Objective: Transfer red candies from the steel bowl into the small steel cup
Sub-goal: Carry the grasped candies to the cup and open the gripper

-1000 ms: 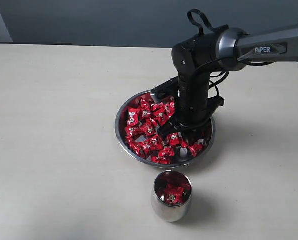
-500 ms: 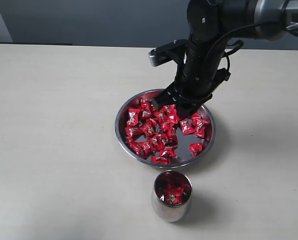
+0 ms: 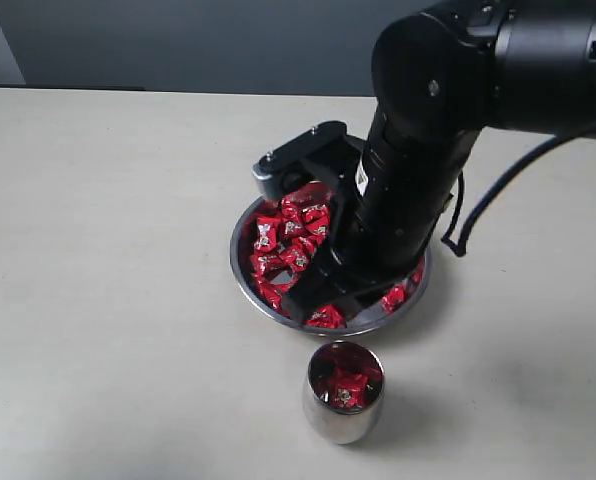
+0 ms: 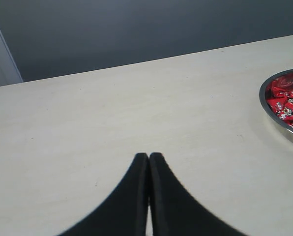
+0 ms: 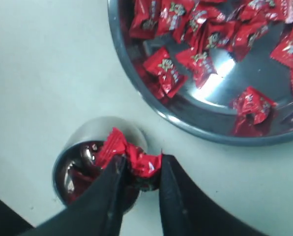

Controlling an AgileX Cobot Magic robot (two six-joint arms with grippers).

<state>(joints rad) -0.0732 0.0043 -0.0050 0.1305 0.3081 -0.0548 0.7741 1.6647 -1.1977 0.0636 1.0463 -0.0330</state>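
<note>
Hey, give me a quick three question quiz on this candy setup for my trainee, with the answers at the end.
1. True or false: the left gripper has its fingers pressed together.
2. The right gripper holds: A) nothing, B) a red candy, C) a spoon.
3. Which container has more candies in it, the steel bowl or the small steel cup?
Key: 1 true; 2 B; 3 the steel bowl.
</note>
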